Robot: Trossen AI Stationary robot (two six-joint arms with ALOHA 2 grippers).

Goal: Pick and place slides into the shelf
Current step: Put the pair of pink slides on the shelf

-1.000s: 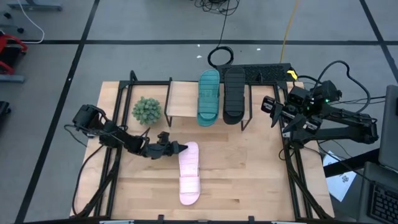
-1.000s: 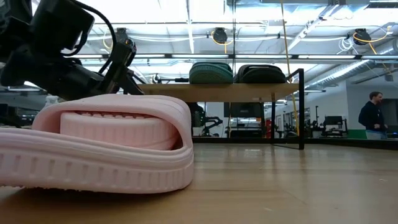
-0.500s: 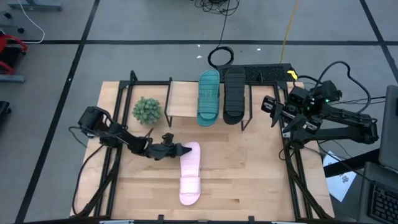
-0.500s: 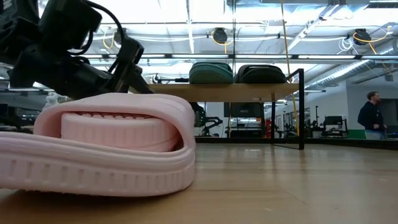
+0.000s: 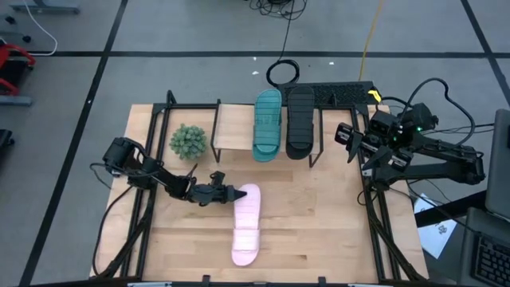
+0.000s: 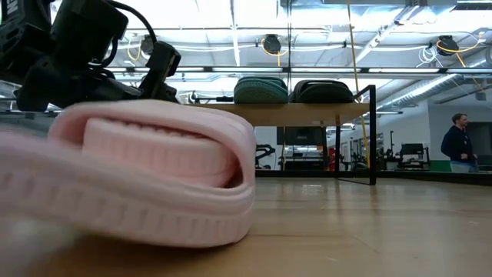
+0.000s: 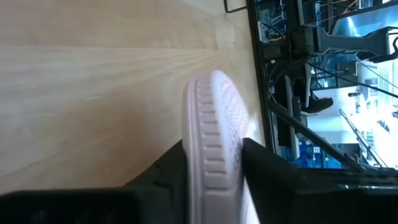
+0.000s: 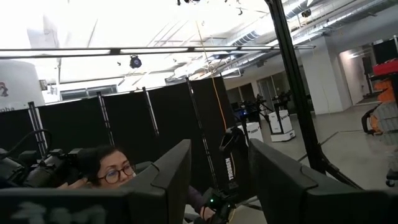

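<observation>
High view: the left gripper [image 5: 229, 193] pinches the pink slide [image 5: 246, 223] at its 12 o'clock end on the table [image 5: 319, 223]; teal slide [image 5: 267, 123] and black slide [image 5: 300, 121] lie on the shelf [image 5: 231, 126].

Left wrist view: fingers [image 7: 270, 168] clamp the pink slide's edge.

Right wrist view: right gripper [image 8: 219, 177] fingers [image 8: 171, 171] stand apart, holding nothing.

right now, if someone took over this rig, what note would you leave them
Left gripper: shut on the pale pink slide, pinching the edge of its end nearest the shelf; in the low view the slide sits tilted off the tabletop.
Right gripper: parked at the table's right edge beside the shelf, fingers apart, holding nothing.
Done: teal slide and black slide lie side by side on the shelf.
Left: carry the pink slide to the bare plank left of the teal one, next to the small plant.
</observation>
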